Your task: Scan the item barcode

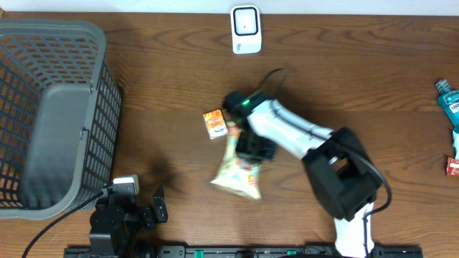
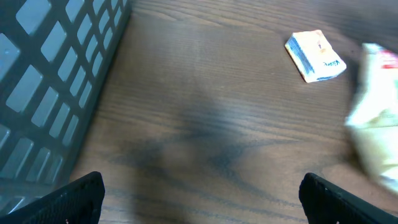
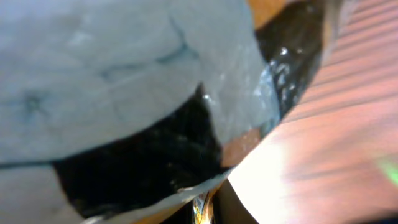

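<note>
A pale snack bag (image 1: 235, 175) lies mid-table, and my right gripper (image 1: 249, 147) is down on its upper end, shut on it. In the right wrist view the crinkled bag (image 3: 112, 74) fills the frame, and a thin edge of it runs down into the right gripper (image 3: 208, 210). A small orange box (image 1: 214, 123) lies just left of the bag. The white scanner (image 1: 245, 29) stands at the far edge. My left gripper (image 1: 153, 213) rests open at the near left; in its own view the left gripper (image 2: 202, 200) has nothing between its fingers (image 2: 74, 199), with the box (image 2: 315, 56) and bag (image 2: 376, 124) ahead on the right.
A large grey basket (image 1: 50, 107) takes up the left side, and its wall (image 2: 50, 81) stands close on the left of my left gripper. A blue bottle (image 1: 448, 100) and a small red item (image 1: 453, 166) sit at the right edge.
</note>
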